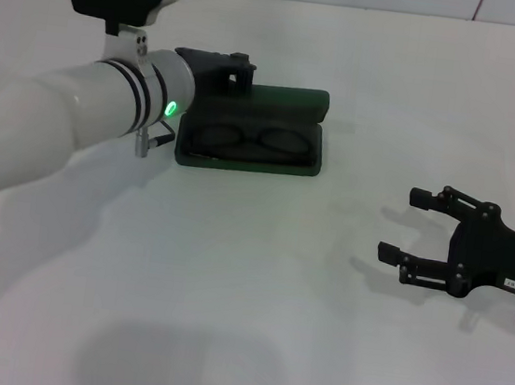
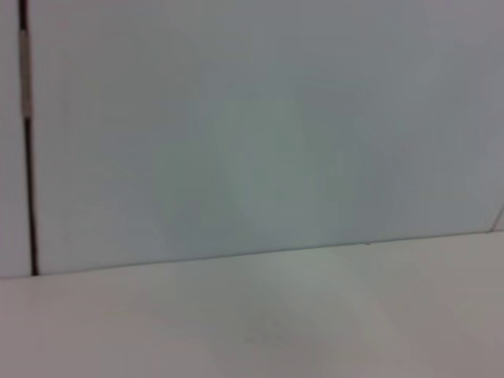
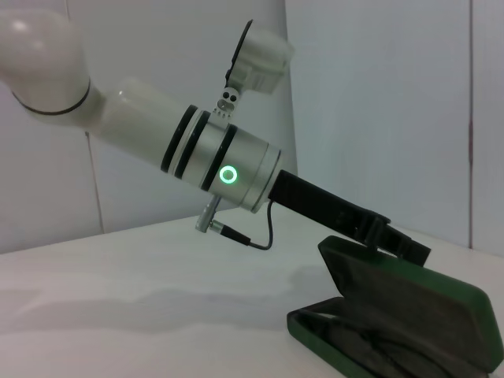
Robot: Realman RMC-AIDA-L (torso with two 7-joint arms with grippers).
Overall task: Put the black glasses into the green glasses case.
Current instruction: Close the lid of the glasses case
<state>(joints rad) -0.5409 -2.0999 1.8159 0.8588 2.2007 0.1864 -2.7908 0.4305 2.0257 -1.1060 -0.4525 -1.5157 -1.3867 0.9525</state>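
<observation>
Left gripper (image 1: 238, 70) sits at the far left corner of the green glasses case (image 1: 251, 138), its black body reaching in from my white left arm (image 1: 70, 113) and pressed up against the top edge of the raised lid. From the head view I see only the back of it, and from the right wrist view (image 3: 394, 236) its tip lies along the lid's rim, so I cannot tell whether its fingers are apart or together. On the arm's wrist a green ring light (image 1: 170, 109) glows, and a thin cable loops from a plug beneath it. I see the case lying open on the white table (image 1: 241, 322), the lid standing up along the far side and the tray facing me. Inside the tray lie the black glasses (image 1: 250, 139), both roundish lenses side by side on the dark lining, the frame fully within the case walls. In the right wrist view the case (image 3: 409, 315) shows from its end, lid tilted back, and part of the glasses (image 3: 370, 346) shows dimly in the tray. Over on my right, the right gripper (image 1: 411, 226) rests low over the table, well apart from the case, fingers spread wide with nothing between them. My left wrist camera gives me only bare wall and table edge.
</observation>
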